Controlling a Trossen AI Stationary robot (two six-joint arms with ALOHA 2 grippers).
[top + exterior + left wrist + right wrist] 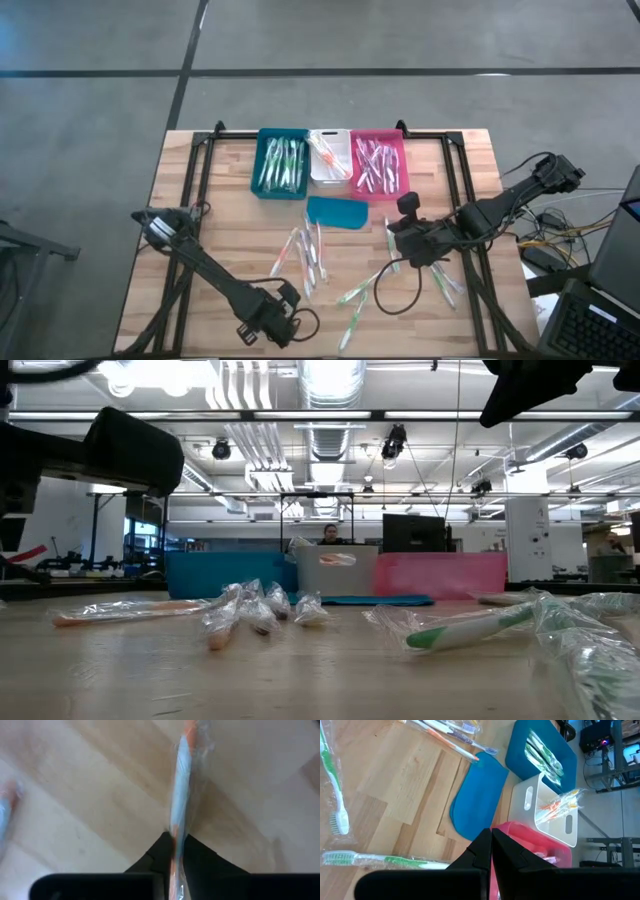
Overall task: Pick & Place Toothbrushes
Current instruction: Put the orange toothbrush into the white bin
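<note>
Three bins sit in a row at the far edge of the table (200,190): a teal bin (282,163) with green-accented toothbrushes, a white bin (329,155) with orange ones, and a pink bin (378,165) with pink ones. From above you can make out the left gripper (283,305), down near the front edge just beside the loose toothbrushes (305,255). Its wrist cam shows more: the fingers are pinched narrow on a wrapped orange-and-white toothbrush (181,785), which sticks out away from the camera over the bare wood.

The right gripper (410,243) hangs above the table in front of the pink bin, fingers pressed together with nothing between them. Its own cam looks past them at the flat teal lid-like piece (477,797) lying in front of the bins, plus two green toothbrushes (335,790) in plastic wrap. More green ones (358,295) lie scattered mid-table.

The low view shows crinkled wrappers up close that partly block the bins, and a person behind the white bin.
</note>
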